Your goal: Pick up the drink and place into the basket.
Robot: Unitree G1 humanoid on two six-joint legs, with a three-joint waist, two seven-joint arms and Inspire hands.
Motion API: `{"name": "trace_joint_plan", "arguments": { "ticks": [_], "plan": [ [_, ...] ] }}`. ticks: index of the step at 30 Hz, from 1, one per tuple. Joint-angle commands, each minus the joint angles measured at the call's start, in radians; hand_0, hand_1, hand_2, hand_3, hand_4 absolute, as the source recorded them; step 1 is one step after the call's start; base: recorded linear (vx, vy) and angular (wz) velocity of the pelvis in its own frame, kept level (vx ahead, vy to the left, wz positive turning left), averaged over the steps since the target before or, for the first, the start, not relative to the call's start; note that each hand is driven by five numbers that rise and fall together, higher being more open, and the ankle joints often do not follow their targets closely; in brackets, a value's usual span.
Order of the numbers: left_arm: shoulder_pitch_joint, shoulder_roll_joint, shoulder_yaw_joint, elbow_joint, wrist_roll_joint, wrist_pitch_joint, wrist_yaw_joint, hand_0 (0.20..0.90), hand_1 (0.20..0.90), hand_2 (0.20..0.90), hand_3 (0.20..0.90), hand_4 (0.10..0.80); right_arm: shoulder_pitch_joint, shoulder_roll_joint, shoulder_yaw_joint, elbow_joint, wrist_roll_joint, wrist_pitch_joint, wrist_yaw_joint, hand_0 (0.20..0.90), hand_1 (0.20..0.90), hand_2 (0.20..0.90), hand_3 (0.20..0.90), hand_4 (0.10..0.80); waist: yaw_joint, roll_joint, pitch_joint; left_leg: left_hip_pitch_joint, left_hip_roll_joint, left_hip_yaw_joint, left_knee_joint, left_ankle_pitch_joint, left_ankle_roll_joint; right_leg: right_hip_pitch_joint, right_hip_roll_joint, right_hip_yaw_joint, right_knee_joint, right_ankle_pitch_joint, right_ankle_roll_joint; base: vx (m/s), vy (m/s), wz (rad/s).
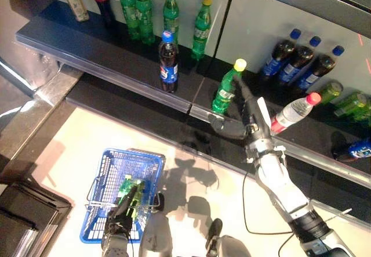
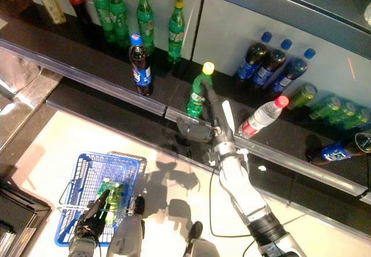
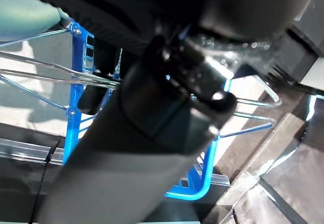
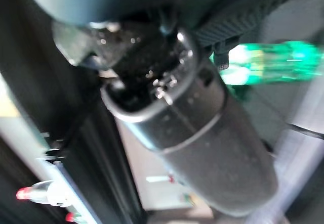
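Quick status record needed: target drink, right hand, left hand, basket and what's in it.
target drink: green bottle with yellow cap, upright at shelf front edge
right hand: right hand at the bottle's base; not grasping it
left hand: left hand on blue basket's wire handle, fingers closed
basket: blue basket on the floor
contents: one green bottle and one green can inside

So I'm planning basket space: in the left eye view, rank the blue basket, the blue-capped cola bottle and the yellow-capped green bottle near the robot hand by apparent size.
1. Blue basket, clearly largest.
2. Cola bottle and green bottle: look alike, so I won't rank them.
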Motion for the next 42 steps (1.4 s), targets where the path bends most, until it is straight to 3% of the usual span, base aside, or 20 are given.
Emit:
{"name": "trace_joint_plan", "arguments": {
  "ticks": [1,11,18,42],
  "plan": [
    [0.12,0.022,-0.066,-0.051,0.099,-0.053,-0.075,0.3,0.3,0.3,0.2,0.1,-0.116,0.012,-0.067,-0.096,-0.041,-0.036,-0.133,0.9,0.9,0.9,0.9,0.8,0.028,0.051,-0.038,-0.119,0.064,-0.093,0.092,0.051,-0.071,-0.002,-0.073,-0.04,0.151,-0.065,-0.028,-0.007,0.083,0.15],
    [0.065,0.02,-0.12,-0.115,0.041,-0.061,-0.091,0.3,0.3,0.3,0.2,0.1,-0.201,0.051,-0.105,-0.128,-0.263,0.01,-0.419,0.9,0.9,0.9,0.9,0.8,0.015,0.091,0.094,-0.208,0.017,-0.111,0.15,0.026,-0.051,-0.144,-0.098,-0.019,0.247,-0.059,-0.031,-0.106,0.05,0.06],
    [0.041,0.012,-0.142,-0.153,0.021,-0.077,-0.089,0.3,0.3,0.3,0.2,0.1,-0.212,0.058,-0.115,-0.124,-0.279,-0.008,-0.504,0.9,0.9,0.9,0.9,0.8,0.002,0.101,0.121,-0.233,0.009,-0.101,0.162,0.022,-0.044,-0.183,-0.102,-0.005,0.256,-0.052,-0.031,-0.035,0.019,-0.04],
    [0.047,-0.002,-0.161,-0.152,0.03,-0.078,-0.079,0.3,0.3,0.3,0.2,0.1,-0.244,0.073,-0.098,-0.119,-0.259,0.05,-0.482,0.9,0.9,0.9,0.9,0.8,-0.002,0.118,0.121,-0.217,-0.005,-0.105,0.155,0.043,-0.038,-0.241,-0.088,0.01,0.318,-0.072,-0.059,0.006,0.006,-0.01]
  ]
}}
